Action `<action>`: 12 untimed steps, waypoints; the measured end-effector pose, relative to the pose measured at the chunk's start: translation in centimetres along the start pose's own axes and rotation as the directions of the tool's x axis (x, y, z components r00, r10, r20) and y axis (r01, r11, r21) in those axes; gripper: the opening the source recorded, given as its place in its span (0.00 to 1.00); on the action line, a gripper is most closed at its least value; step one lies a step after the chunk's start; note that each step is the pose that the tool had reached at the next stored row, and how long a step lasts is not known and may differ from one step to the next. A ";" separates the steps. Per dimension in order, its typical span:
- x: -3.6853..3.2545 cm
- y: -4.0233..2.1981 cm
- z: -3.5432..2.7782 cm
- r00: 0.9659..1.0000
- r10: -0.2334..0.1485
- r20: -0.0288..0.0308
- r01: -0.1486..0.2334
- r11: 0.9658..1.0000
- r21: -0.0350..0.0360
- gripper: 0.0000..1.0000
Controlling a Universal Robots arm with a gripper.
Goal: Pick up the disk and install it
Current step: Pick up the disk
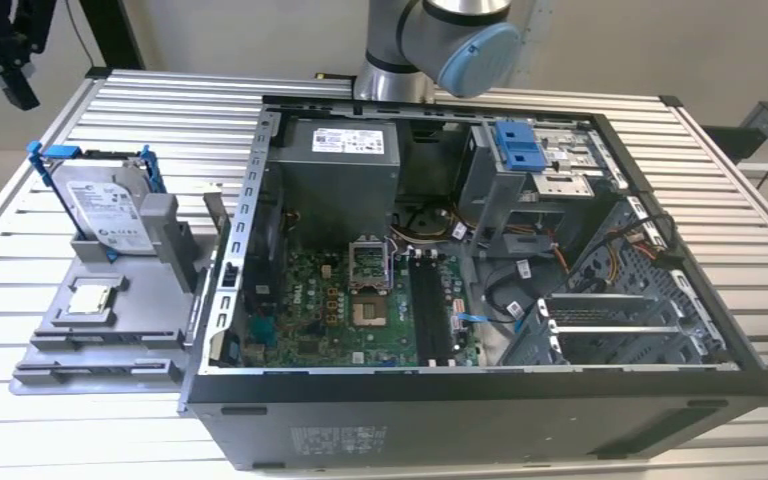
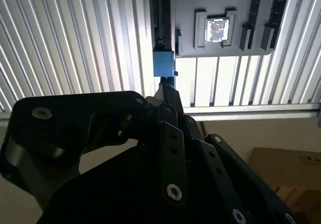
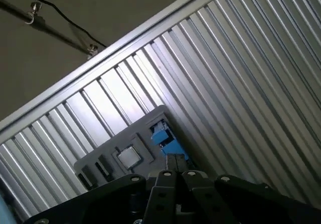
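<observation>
1. Firstly, in the exterior view, the disk (image 1: 97,205) stands tilted in a grey holder (image 1: 157,300) on the slatted counter (image 1: 64,430). It sits beside the open computer case (image 1: 491,410), on the exterior view's left. The claw (image 1: 11,88) hangs above and behind the disk, well apart from it.
2. In the second wrist view, the claw (image 2: 164,91) has its fingers pressed together and holds nothing. Its tip is near the disk's blue carrier rail (image 2: 163,63), and a processor chip (image 2: 218,30) lies in the holder.
3. In the first wrist view, the closed claw (image 3: 175,159) points at the blue carrier rail (image 3: 161,136), which is beside the processor chip (image 3: 129,156).
</observation>
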State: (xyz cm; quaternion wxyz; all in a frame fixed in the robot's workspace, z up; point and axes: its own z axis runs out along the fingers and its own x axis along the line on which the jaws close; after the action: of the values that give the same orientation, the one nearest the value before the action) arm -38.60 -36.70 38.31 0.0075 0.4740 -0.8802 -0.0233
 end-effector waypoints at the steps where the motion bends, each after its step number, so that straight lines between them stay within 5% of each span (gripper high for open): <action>1: 0.00 0.00 0.00 1.000 -0.013 -0.001 0.013 1.000 0.000 0.00; 6: -0.01 0.00 0.00 0.997 -0.080 -0.004 0.080 0.997 -0.001 0.00; 12: -0.03 0.02 0.00 0.989 -0.149 -0.008 0.149 0.989 -0.002 0.00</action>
State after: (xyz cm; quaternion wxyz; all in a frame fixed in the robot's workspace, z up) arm -38.59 -36.66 38.31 0.0094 0.5385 -0.8423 -0.0224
